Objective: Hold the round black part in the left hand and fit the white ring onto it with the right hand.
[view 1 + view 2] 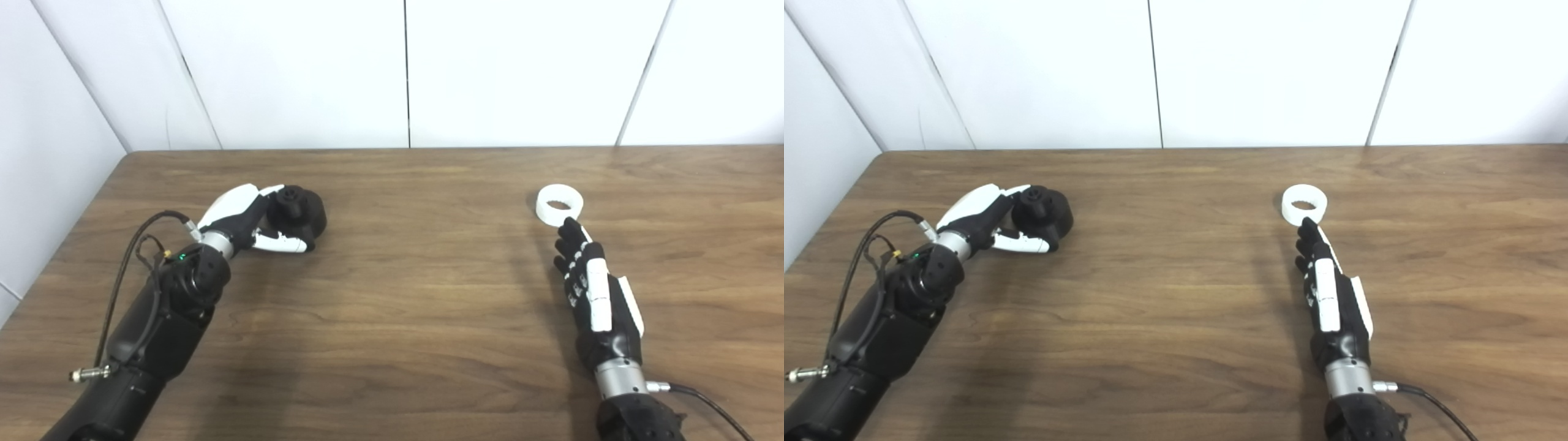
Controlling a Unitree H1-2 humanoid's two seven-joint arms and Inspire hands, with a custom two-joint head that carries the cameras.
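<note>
Left eye view: the round black part (298, 211) sits on the wooden table (398, 294) over on the left side, and the left hand (248, 220) is open around it, thumb along the near side and the other fingers along the far side. Not a real grasp yet, and the part seems to be resting on the tabletop, not lifted. There's a little knob sticking up on top of the part. Over on the right, the white ring (559, 206) lies flat on the table with its hole facing up. The right hand (591, 288) is stretched out flat and straight toward it, fingertips (571, 228) right at the ring's near edge. It holds nothing, fingers extended; can't tell if they actually touch the ring.

Right eye view: same deal from a bit to the side. The left hand (995, 223) is open around the black part (1044, 211), and the ring (1304, 204) is well apart from it, across the table. The right hand (1329, 294) points at the ring, released and flat, just beside its near rim.
</note>
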